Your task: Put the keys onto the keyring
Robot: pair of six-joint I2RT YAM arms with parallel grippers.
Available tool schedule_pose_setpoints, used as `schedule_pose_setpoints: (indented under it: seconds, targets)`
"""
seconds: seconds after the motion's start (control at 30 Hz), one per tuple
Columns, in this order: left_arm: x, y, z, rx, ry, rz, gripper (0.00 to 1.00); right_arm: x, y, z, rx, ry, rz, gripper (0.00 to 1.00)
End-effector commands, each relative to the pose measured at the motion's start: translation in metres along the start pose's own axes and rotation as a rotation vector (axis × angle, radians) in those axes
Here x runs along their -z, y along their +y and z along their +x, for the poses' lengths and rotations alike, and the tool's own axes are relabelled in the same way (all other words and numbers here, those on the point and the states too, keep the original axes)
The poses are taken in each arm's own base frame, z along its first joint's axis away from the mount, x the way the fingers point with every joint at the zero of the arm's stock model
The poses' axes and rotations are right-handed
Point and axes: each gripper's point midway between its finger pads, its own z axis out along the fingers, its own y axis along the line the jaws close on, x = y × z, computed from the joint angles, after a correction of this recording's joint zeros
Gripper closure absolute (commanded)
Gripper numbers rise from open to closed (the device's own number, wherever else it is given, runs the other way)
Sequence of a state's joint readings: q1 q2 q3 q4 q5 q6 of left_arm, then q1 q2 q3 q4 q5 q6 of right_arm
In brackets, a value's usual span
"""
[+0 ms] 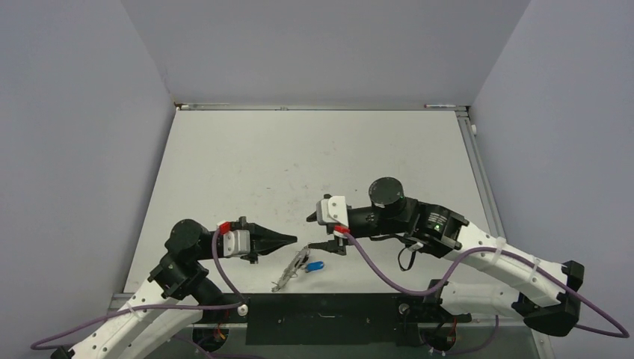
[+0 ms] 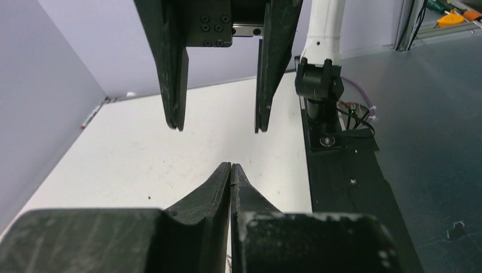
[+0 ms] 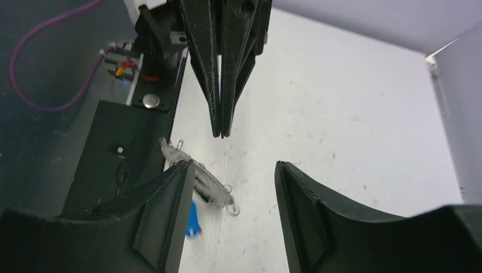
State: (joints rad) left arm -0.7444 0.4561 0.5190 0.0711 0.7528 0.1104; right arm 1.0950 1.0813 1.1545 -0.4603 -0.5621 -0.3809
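The keyring (image 1: 291,269) lies on the white table near its front edge, a grey ring with small wire loops (image 3: 211,186). A blue-headed key (image 1: 315,265) lies beside it, partly behind my right finger (image 3: 193,219). A dark piece sits against the ring; I cannot tell whether it is the black key. My left gripper (image 1: 297,239) is shut and empty, its tips (image 2: 231,166) high above the table. My right gripper (image 1: 324,244) faces it with fingers apart (image 3: 233,168), nothing between them, hovering over the ring's right end.
A black base plate (image 1: 321,327) runs along the table's near edge, just in front of the keyring. Grey walls close the left, back and right sides. Purple cables (image 1: 374,269) trail from both wrists. The two grippers' tips are close together.
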Motion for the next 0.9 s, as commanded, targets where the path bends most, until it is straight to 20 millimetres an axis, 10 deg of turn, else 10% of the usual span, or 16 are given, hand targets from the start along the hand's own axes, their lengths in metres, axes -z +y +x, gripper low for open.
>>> schedule_pose_setpoints:
  seconds: [0.0,0.17,0.37,0.57,0.87]
  targets:
    - [-0.001,0.002,-0.029,-0.039,-0.110,-0.006,1.00,0.019,-0.009,-0.042,0.069,-0.172,0.094,0.45]
    - [0.004,0.020,-0.018,-0.014,-0.054,-0.119,1.00,0.026,-0.039,-0.038,-0.008,-0.203,0.301,0.46]
    - [0.008,0.053,0.020,0.101,0.093,-0.313,1.00,0.038,-0.087,0.053,-0.512,-0.170,0.794,0.44]
    - [0.003,0.050,0.061,0.316,0.247,-0.330,1.00,0.032,-0.061,0.124,-0.715,-0.003,0.841,0.44]
    - [0.015,0.051,0.107,0.402,0.423,-0.450,0.96,0.010,-0.007,0.168,-0.873,0.093,0.660,0.45]
